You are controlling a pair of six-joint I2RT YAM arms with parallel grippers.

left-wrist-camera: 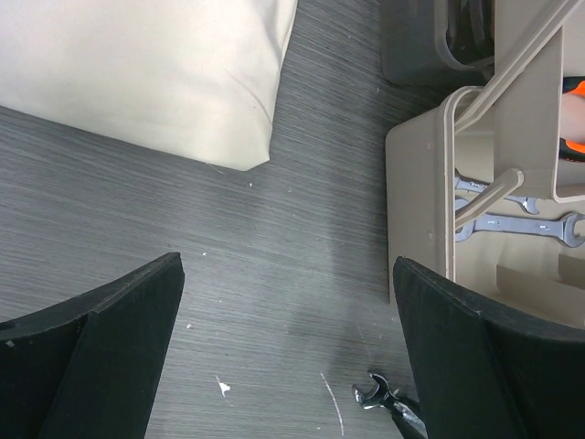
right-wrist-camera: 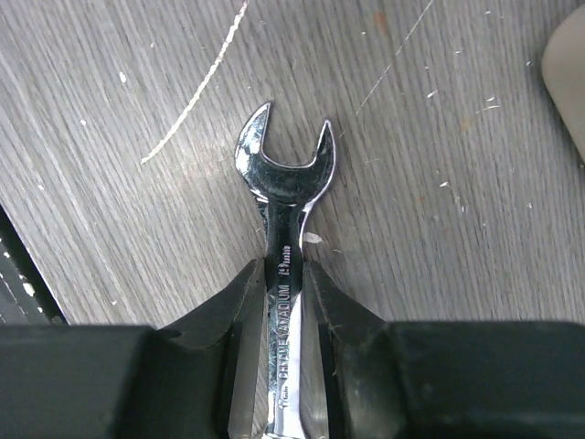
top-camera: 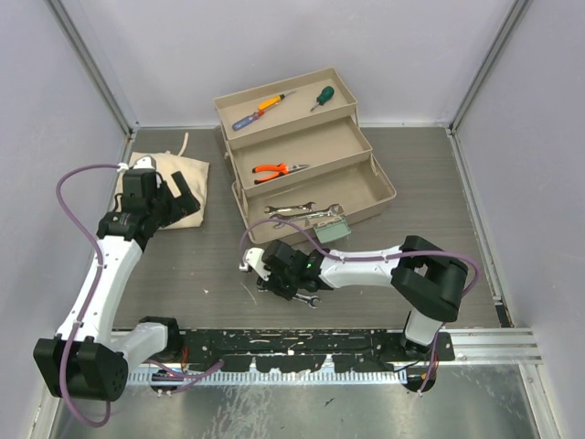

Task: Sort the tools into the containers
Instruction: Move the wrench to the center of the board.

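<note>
A silver open-end wrench (right-wrist-camera: 285, 174) lies flat on the grey table, and my right gripper (right-wrist-camera: 284, 274) is shut on its shaft, one finger (right-wrist-camera: 228, 311) against each side. From above, the right gripper (top-camera: 291, 283) sits in front of the tan toolbox (top-camera: 382, 187), with the wrench's far head (top-camera: 312, 300) sticking out. The lowest tray holds wrenches (top-camera: 302, 210), the middle tray orange-handled pliers (top-camera: 274, 169), and the top tray two screwdrivers (top-camera: 265, 108) and a green-handled one (top-camera: 322, 96). My left gripper (top-camera: 187, 194) hangs open and empty over bare table (left-wrist-camera: 288, 274).
A cream cloth bag (top-camera: 169, 183) lies at the left under the left arm. The toolbox's pale green latch (top-camera: 331, 230) juts toward the right gripper. The left wrist view shows the toolbox corner (left-wrist-camera: 416, 183) and the held wrench's head (left-wrist-camera: 373, 395).
</note>
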